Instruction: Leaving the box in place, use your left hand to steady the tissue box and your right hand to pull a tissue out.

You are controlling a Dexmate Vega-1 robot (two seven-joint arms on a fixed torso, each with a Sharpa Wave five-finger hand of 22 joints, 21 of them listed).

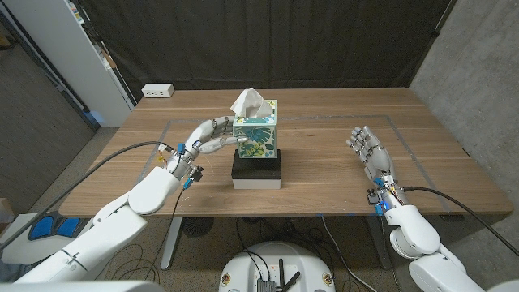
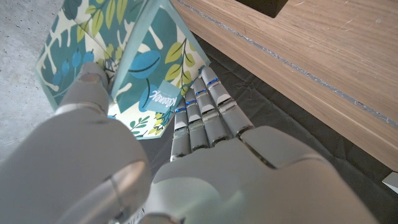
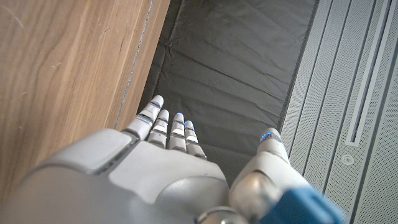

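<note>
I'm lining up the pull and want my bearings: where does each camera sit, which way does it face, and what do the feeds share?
Head view: fixed on the robot's head, looking down over the wooden table; both arms show, the left hand against the tissue box, the right hand apart from it.
Left wrist view: on the left wrist, looking along the hand's palm at the box, fingers on it.
Right wrist view: on the right wrist, looking past the right hand's palm toward a dark curtain.
Shared: the head and left wrist views both show the box.
</note>
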